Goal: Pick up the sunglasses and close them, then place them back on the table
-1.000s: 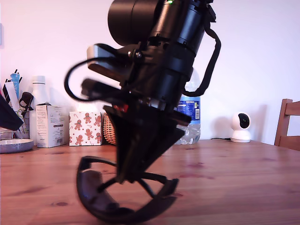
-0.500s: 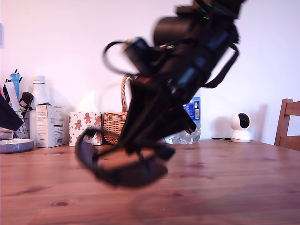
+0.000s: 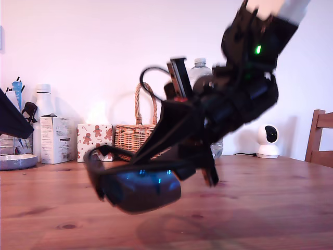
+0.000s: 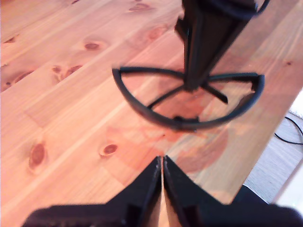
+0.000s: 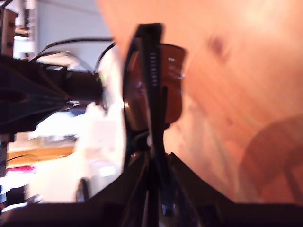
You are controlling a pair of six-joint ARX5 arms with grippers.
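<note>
Your second gripper (image 3: 179, 156) clamps the sunglasses (image 3: 136, 179) at its 8 o'clock above the table (image 3: 270, 208); frame level, lenses toward the camera. Your first gripper (image 4: 162, 182) is closed, empty.

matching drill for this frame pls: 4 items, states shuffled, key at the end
Items:
1. sunglasses
2. my first gripper
3. wicker basket
4. water bottle

States:
A. standing on the table by the back wall, handle upright
B. shut, holding nothing
C. mostly hidden behind the arm in the exterior view, cap showing
D. held off the table by my second gripper, temple arms spread open

Pairs: 1-D, 2-B, 3-A, 4-C
</note>
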